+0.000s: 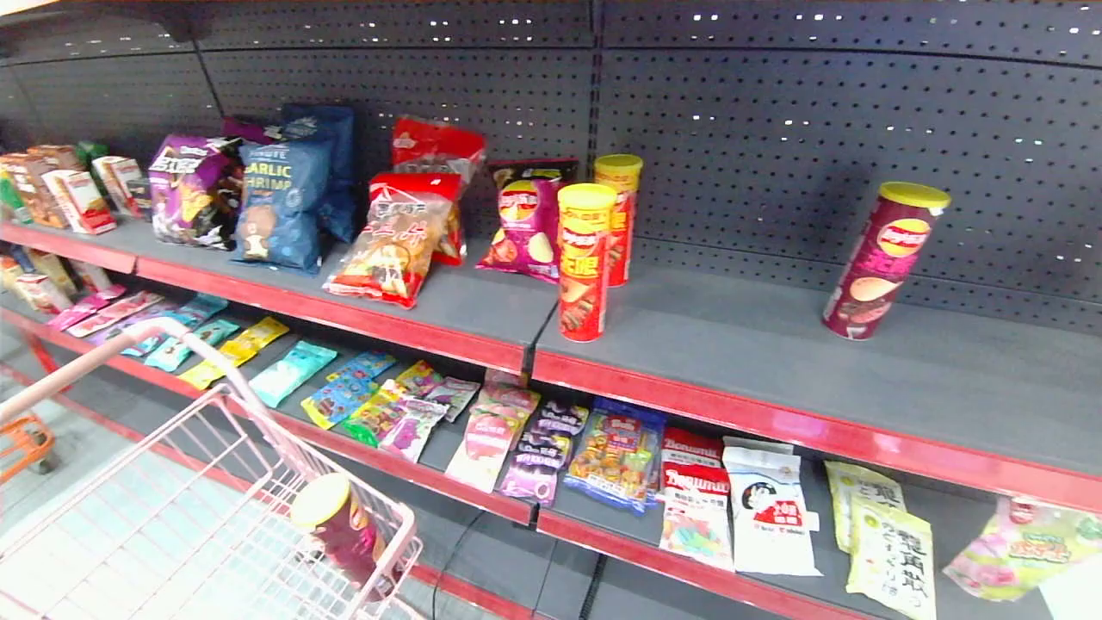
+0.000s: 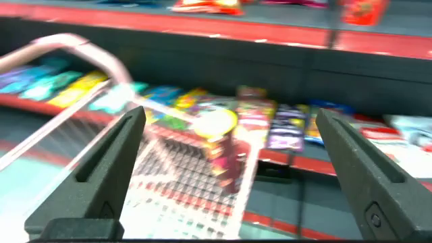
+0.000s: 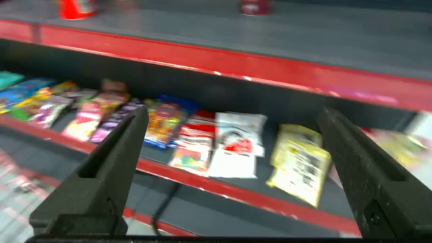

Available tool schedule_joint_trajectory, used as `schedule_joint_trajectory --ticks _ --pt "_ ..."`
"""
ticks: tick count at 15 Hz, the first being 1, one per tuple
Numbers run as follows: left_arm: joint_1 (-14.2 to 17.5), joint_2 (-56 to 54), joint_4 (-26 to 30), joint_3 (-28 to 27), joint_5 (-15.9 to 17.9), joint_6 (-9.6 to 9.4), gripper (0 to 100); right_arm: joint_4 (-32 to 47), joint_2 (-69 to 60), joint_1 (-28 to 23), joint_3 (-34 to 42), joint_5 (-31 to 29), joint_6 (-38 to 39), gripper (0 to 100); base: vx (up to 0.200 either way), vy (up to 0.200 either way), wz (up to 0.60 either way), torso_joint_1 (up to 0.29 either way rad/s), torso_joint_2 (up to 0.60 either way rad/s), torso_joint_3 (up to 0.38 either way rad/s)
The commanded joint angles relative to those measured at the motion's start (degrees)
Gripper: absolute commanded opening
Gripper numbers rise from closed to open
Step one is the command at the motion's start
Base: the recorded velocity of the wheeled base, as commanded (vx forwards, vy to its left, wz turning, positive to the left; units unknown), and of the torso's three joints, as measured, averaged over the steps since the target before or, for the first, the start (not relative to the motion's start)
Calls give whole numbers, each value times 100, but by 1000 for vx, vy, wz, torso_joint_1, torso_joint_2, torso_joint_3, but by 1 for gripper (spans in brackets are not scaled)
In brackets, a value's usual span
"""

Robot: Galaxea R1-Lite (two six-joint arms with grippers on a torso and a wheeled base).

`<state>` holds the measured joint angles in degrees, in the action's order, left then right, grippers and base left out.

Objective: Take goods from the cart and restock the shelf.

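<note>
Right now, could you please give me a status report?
Left gripper open, right gripper open, both empty. Chip can stands in cart corner, not grasped. Wire walls flank it.

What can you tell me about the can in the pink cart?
The can is a tall tube with a yellow lid and a dark maroon printed body, perhaps cardboard. It is closed and stands slightly tilted in a corner of the wire cart, seemingly leaning on the cart's wall. Nothing grips it.

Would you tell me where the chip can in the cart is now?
The chip can sits low-left in the head view, in the pink cart corner nearest the lower shelf.
</note>
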<state>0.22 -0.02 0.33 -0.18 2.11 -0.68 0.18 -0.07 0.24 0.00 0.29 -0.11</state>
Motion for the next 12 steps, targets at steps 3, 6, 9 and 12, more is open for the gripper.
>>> schedule_joint_trajectory --ticks 3,6,9,12 --pt "4 2 2 1 0 -2 100 -1 7 2 0 6 2 100 0 0 600 6 5 2" --pt "4 2 2 1 0 -2 100 -1 7 2 0 6 11 100 0 0 200 1 -1 1" --pt "4 2 2 1 0 -2 100 -9 7 2 0 6 29 100 0 0 0 -72 179 106" --pt "4 2 2 1 0 -2 100 -9 7 2 0 6 29 100 0 0 0 -142 341 193"
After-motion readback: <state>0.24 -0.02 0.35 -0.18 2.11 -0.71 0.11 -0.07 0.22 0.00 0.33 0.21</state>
